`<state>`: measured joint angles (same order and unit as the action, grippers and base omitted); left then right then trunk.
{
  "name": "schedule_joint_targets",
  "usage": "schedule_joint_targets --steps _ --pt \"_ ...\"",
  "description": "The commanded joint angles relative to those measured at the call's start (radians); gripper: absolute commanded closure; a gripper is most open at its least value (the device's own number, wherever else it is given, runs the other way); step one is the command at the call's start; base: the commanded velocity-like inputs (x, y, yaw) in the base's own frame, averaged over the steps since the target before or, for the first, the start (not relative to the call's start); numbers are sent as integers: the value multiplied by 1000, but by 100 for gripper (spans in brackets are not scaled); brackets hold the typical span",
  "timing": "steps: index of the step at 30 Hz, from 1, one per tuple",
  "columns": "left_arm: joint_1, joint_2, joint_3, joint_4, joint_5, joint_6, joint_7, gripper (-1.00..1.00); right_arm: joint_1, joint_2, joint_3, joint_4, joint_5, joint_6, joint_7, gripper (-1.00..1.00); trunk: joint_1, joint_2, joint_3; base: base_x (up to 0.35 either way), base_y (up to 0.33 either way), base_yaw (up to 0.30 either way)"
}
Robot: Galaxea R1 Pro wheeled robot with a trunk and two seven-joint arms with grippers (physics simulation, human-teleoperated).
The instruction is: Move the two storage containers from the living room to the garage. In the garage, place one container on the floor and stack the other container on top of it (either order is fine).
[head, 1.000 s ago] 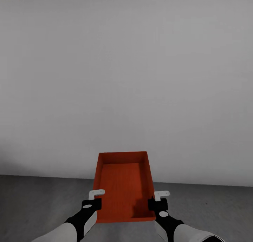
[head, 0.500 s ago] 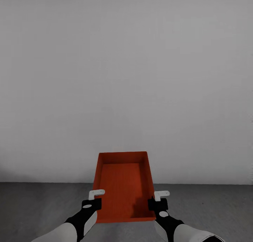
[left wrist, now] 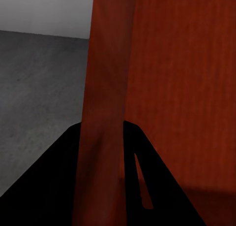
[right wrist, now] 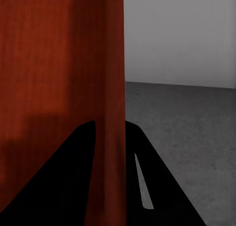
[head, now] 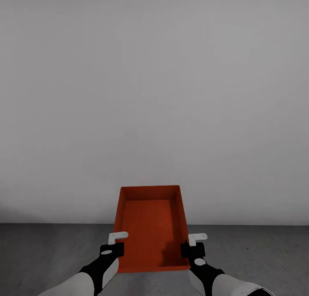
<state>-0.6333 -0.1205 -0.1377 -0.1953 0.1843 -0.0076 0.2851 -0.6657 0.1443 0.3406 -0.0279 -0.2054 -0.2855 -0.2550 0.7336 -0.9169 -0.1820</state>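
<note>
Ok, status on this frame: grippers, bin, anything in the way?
Left gripper and right gripper clamped on opposite side walls. Orange bin held level above concrete floor. Grey wall ahead.

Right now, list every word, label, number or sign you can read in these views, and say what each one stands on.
None: no readable text in any view.
The orange-red container shows just plain walls and a ribbed bottom, no label.
The grey wall and the concrete floor are bare.
The left gripper and right gripper, each with fingers astride a side wall, carry no markings.
</note>
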Motion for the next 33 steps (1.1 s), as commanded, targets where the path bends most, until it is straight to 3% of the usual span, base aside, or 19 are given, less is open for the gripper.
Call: schedule_joint_targets --steps 1,2,3,6,20,29,33 --pt "-2 69 43 -4 41 -32 6 100 0 0 -65 2 -14 -3 2 100 0 -1 -1 0 0 0" --pt "-2 68 43 -4 41 -32 6 100 0 0 -65 2 -14 -3 2 100 0 -1 -1 0 0 0" --pt "2 -3 -14 -6 8 -2 7 100 -2 6 3 3 -15 -6 -6 100 0 -1 -1 0 0 0" --pt "1 -4 -18 -8 10 -1 7 100 -2 7 18 3 -17 -6 -6 100 0 -1 -1 0 0 0" --pt "3 1 -57 -14 61 -5 8 100 -2 2 14 4 -12 -5 -7 100 0 -1 -3 0 0 2" --pt "3 1 -60 -10 68 -5 8 100 -2 2 -10 4 27 -3 -7 100 0 -1 -15 0 0 54" --pt "3 1 -56 -9 64 -5 7 100 -2 2 -39 3 57 -3 -7 100 0 -1 -22 0 0 61"
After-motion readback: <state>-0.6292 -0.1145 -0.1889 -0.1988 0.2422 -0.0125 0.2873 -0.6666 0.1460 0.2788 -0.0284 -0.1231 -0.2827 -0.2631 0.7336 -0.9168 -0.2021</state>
